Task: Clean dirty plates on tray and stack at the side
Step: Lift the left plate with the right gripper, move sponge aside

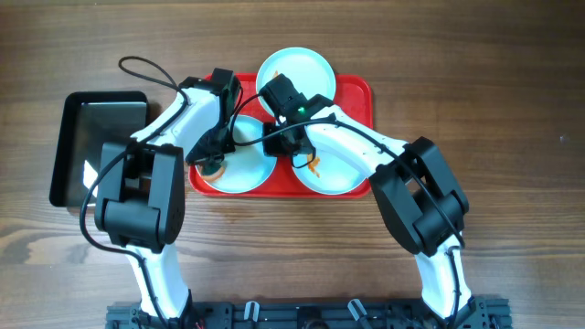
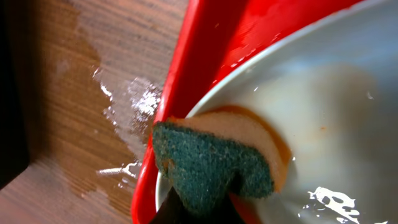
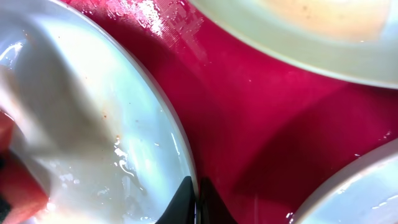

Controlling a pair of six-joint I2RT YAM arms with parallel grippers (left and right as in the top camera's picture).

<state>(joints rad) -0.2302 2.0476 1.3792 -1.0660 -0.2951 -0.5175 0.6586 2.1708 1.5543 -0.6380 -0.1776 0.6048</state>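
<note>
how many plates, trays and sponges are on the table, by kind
plates: 3 (top plate, left plate, right plate)
trays: 2 (red tray, black tray)
sponges: 1 (sponge)
total: 6

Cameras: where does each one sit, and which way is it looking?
Overhead: above the table, looking straight down on the red tray, three plates and black tray; left arm and right arm show.
Left wrist: rides the left arm, looks down close at the sponge on one plate; left claw shows, gripping the sponge.
Right wrist: rides the right arm, looks down at the tray between plates; right claw shows, tips pinching a plate's rim.
Shared: all see the red tray and plates.
</note>
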